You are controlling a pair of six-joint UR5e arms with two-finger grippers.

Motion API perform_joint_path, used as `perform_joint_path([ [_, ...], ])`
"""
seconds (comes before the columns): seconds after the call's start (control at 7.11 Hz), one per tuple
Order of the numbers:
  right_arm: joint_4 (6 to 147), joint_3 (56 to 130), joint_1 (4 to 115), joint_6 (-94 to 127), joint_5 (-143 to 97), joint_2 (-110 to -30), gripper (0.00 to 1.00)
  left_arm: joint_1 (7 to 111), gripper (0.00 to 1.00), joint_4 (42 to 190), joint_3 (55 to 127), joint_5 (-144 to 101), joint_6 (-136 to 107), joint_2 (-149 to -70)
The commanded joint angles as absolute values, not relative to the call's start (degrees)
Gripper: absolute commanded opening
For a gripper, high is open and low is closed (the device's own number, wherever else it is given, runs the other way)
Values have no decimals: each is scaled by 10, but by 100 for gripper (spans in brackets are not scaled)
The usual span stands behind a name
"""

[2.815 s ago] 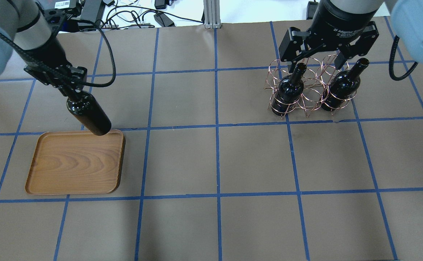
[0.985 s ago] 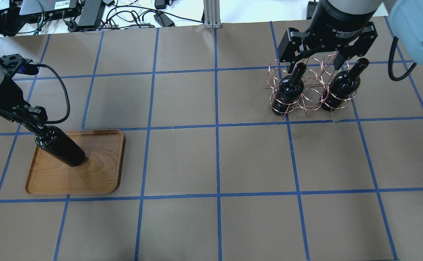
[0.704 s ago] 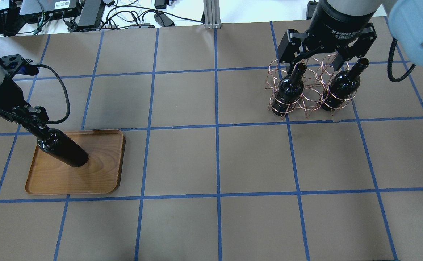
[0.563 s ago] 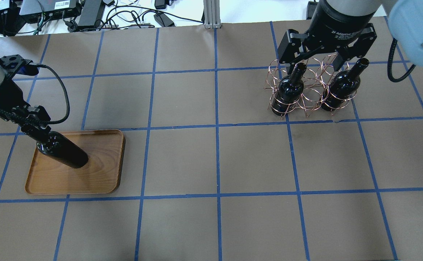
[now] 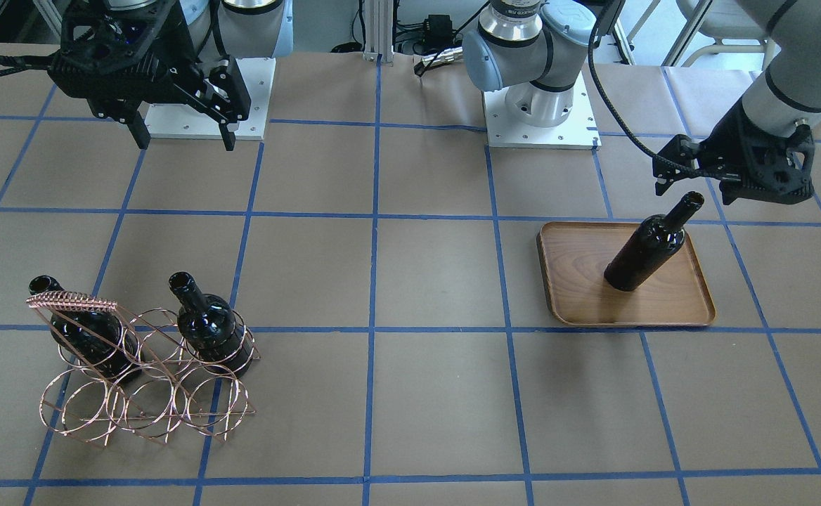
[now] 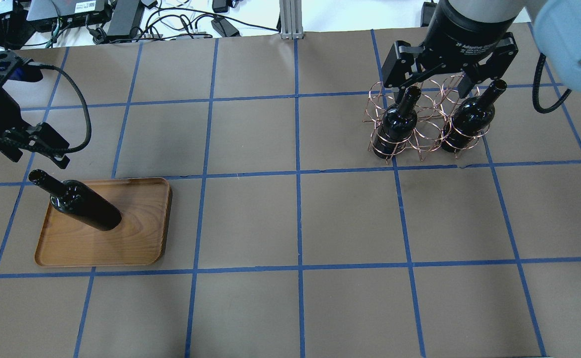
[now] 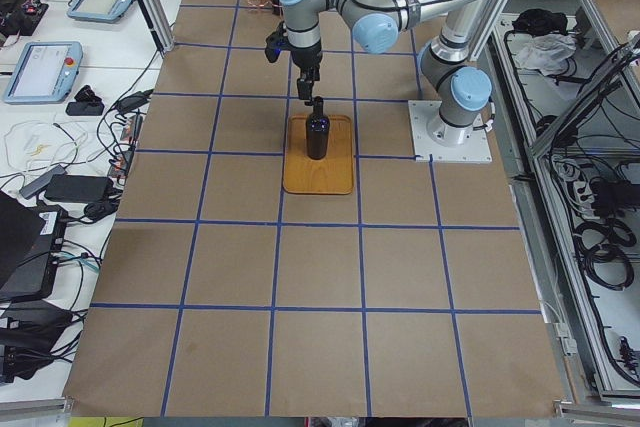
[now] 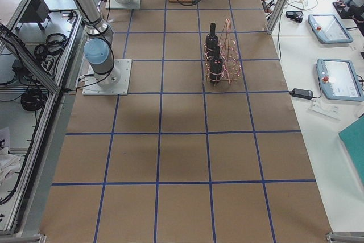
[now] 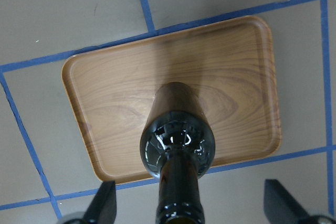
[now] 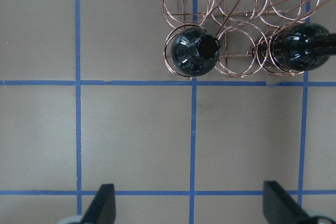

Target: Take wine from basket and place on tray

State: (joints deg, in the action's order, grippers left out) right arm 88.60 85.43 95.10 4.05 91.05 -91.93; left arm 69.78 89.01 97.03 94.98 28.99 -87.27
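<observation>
One wine bottle [image 6: 85, 212] stands upright on the wooden tray [image 6: 139, 241], near the tray's middle; it also shows in the front view [image 5: 646, 249] on the tray [image 5: 579, 299]. My left gripper [image 6: 39, 158] is open and empty, just back from the bottle's mouth and clear of it. In the left wrist view the bottle [image 9: 178, 148] stands between the open fingers [image 9: 102, 205]. My right gripper [image 6: 432, 88] is open and empty above the copper wire basket [image 6: 422, 130]. Two more bottles [image 6: 399, 122] [image 6: 469, 118] stand in the basket's rings.
Cables and power bricks [image 6: 121, 15] lie beyond the table's far edge, beside an aluminium post [image 6: 290, 20]. The two arm bases [image 5: 537, 105] [image 5: 207, 98] stand on the robot's side. Blue tape lines grid the brown table top.
My left gripper carried the bottle onto the tray, set it down, opened and drew back off the neck. The right gripper has stayed above the basket.
</observation>
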Motion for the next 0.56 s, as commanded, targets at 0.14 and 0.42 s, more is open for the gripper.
perform_joint_path([
  [0.14,887,854,952,40,910,-918,100,797,100,912,928,943,105,-868],
  [0.42,890,854,951,40,907,-918,100,860,100,911,915,915,84,-861],
])
